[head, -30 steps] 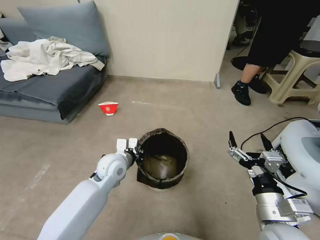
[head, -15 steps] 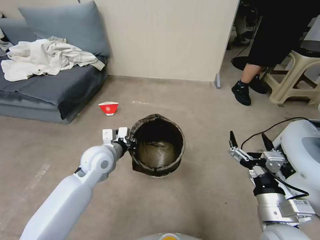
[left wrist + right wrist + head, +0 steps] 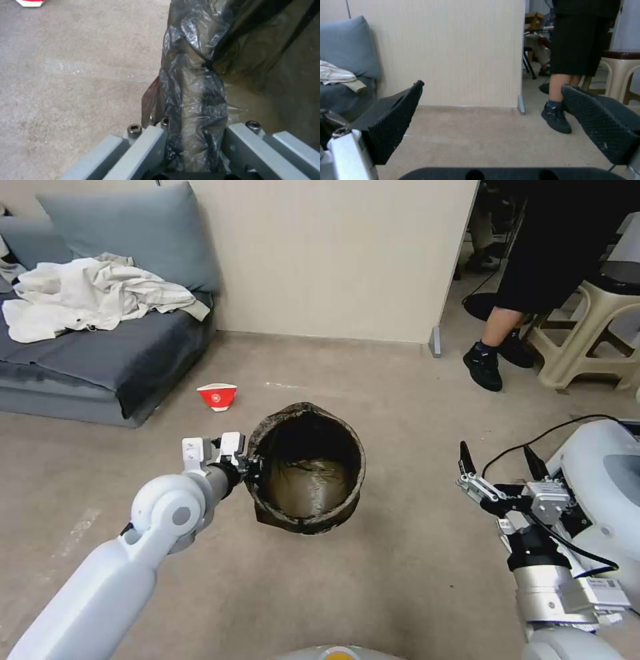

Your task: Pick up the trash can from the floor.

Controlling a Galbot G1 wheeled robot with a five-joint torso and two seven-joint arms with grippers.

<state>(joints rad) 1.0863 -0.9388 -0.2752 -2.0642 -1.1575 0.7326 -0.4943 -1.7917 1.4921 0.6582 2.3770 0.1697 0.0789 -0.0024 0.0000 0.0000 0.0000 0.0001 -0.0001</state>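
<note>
Trash can (image 3: 305,468) tilted above the floor (image 3: 400,580), near the red bowl (image 3: 217,396); we note our left gripper (image 3: 245,468) pinching its bagged rim (right gripper (image 3: 497,459) spread, right of the can).

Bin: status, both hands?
Left hand shut on bin rim, bin tilted. Right hand open, idle on the right. Red bowl on floor beyond, apart from bin.

Left hand (image 3: 248,471) at trash can's (image 3: 303,513) left rim.
</note>
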